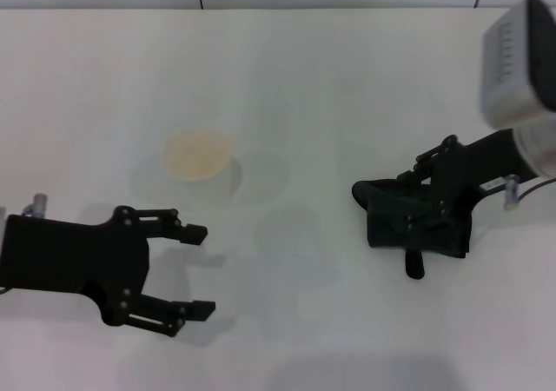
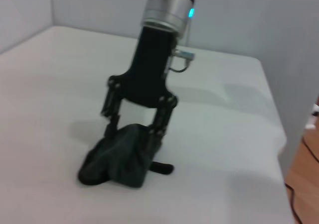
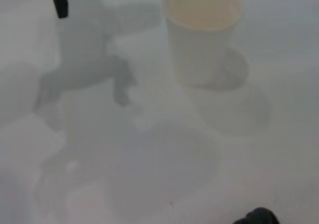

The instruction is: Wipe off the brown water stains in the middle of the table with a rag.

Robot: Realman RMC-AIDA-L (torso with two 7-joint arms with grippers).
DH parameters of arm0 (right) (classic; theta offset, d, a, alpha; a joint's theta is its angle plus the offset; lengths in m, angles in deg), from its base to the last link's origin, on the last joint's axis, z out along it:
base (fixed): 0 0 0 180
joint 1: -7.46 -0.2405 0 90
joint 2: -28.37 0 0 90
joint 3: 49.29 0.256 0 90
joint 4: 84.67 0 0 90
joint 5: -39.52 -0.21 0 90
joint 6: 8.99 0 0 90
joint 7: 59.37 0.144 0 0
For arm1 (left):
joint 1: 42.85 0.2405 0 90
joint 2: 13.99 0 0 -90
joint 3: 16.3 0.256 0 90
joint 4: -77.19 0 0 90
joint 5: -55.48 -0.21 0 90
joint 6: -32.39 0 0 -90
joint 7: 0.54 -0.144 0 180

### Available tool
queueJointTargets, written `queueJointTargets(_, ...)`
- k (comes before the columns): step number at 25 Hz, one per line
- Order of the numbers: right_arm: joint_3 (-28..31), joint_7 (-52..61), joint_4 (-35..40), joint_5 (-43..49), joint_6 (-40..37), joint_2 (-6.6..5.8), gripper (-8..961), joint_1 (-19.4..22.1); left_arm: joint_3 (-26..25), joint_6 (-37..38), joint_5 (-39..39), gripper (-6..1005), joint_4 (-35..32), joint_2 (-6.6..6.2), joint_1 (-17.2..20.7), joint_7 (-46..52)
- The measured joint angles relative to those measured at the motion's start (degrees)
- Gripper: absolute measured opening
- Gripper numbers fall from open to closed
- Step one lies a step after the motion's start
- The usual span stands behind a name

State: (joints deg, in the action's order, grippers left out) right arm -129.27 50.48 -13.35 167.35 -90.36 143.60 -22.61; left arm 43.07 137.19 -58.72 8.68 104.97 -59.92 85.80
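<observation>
Now right hand letting go of rag, fingers opening over bunched cloth lying on worktop at right. Left hand hovering low at left, fingers spread, gripping nothing. Paper cup standing between both hands, nearer left.

**Matte black grippers on silver wrists**

The left gripper is matte black, with linkage fingers pinned by small round pivots. The right gripper has the same black linkage build under a silver wrist collar with a lit cyan light, a thin cable beside it, and a pale grey ribbed housing.
</observation>
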Motion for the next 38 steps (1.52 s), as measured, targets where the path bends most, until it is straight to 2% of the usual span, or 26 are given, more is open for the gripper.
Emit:
queueJointTargets(4, 7.6, -6.6, -0.5, -6.6, -4.0, -0.06, 606, 2.2, -2.4, 0.5, 0.1, 889, 1.5, -0.04, 0.2, -1.5)
queueJointTargets(8, 15.4, -12.6, -3.6, -10.6, -8.1, -0.18, 620, 3.7, -3.2, 0.7, 1.1, 889, 1.8, -0.04, 1.3, -2.3)
queueJointTargets(14, 23.0, -19.8, -9.5, -13.2, -12.6, -0.24, 624, 4.3, -4.1, 1.3, 4.9, 888, 1.6, -0.39, 4.4, -3.9)
queueJointTargets(21, 24.8, -21.8, -11.6, -14.0, -12.8, -0.18, 619, 4.1, -7.5, 2.4, 5.7, 888, 1.8, -0.22, 5.8, -5.5)
queueJointTargets(30, 24.2, -22.3, -14.9, -15.9, -12.5, 0.02, 617, 2.1, -7.4, 2.4, 5.9, 888, 2.1, -0.07, 5.4, -5.9)
queueJointTargets(38, 24.2, -23.3, -15.0, -16.3, -12.5, 0.01, 617, 2.4, -7.6, 2.3, 5.9, 888, 2.2, -0.12, 5.3, -5.9)
